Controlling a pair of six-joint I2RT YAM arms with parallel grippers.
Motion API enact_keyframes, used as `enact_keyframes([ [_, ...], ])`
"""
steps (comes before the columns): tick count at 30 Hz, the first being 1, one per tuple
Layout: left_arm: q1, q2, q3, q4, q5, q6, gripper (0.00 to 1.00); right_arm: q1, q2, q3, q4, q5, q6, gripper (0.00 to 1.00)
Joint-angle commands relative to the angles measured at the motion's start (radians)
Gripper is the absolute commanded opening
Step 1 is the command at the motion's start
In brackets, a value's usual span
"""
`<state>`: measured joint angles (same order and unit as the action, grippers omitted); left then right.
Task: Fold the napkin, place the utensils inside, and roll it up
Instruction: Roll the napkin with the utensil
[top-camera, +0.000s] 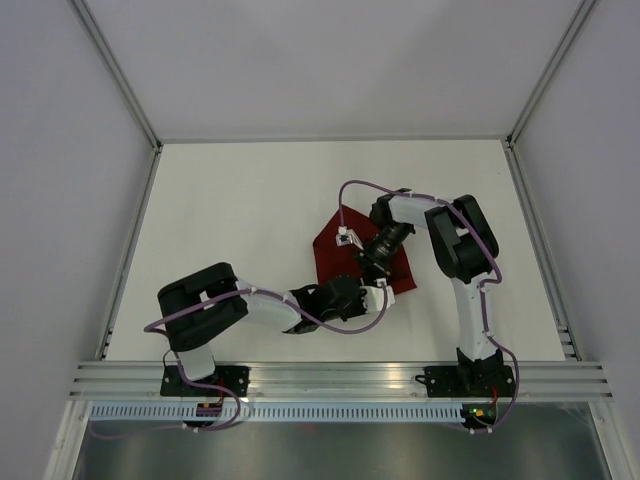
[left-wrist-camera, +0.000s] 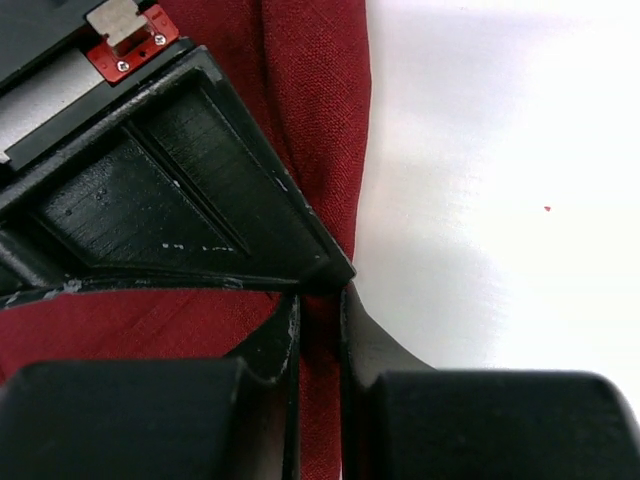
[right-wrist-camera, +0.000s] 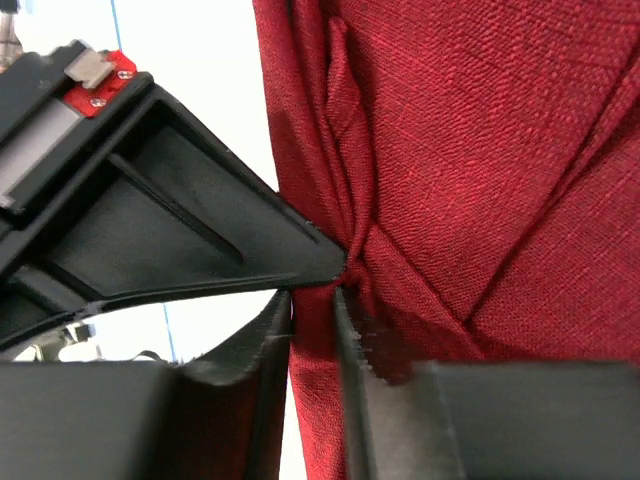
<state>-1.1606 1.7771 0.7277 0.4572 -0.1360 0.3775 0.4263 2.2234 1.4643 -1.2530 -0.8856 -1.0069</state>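
The dark red napkin (top-camera: 335, 250) lies bunched and partly folded at the middle right of the white table (top-camera: 240, 210). My left gripper (top-camera: 388, 292) is at the middle of its near edge. In the left wrist view the gripper (left-wrist-camera: 320, 300) is shut on a fold of the napkin's (left-wrist-camera: 320, 90) edge. My right gripper (top-camera: 362, 268) is at the cloth's near edge. In the right wrist view it (right-wrist-camera: 315, 300) is opening around a gathered pleat of the napkin (right-wrist-camera: 480, 150). No utensils are in view.
An aluminium rail (top-camera: 340, 380) runs along the table's near edge by the arm bases. White walls with metal posts (top-camera: 120, 70) enclose the left, back and right sides. The two wrists are close together over the napkin.
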Motion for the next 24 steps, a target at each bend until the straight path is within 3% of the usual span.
enact_keyframes([
  [1, 0.048, 0.028, 0.01, -0.12, 0.131, -0.106, 0.02, 0.002, -0.022, -0.035, 0.15, 0.1, 0.004, 0.33],
  [7, 0.108, 0.028, 0.042, -0.21, 0.328, -0.153, 0.02, -0.03, -0.209, -0.094, 0.292, 0.097, 0.166, 0.52],
  [10, 0.134, 0.031, 0.059, -0.25, 0.392, -0.173, 0.02, -0.052, -0.321, -0.145, 0.431, 0.131, 0.301, 0.55],
  [13, 0.173, 0.042, 0.075, -0.282, 0.502, -0.202, 0.02, -0.069, -0.457, -0.22, 0.573, 0.2, 0.401, 0.56],
  [24, 0.34, 0.165, 0.228, -0.456, 0.867, -0.282, 0.02, -0.146, -0.705, -0.473, 0.794, 0.247, 0.436, 0.56],
])
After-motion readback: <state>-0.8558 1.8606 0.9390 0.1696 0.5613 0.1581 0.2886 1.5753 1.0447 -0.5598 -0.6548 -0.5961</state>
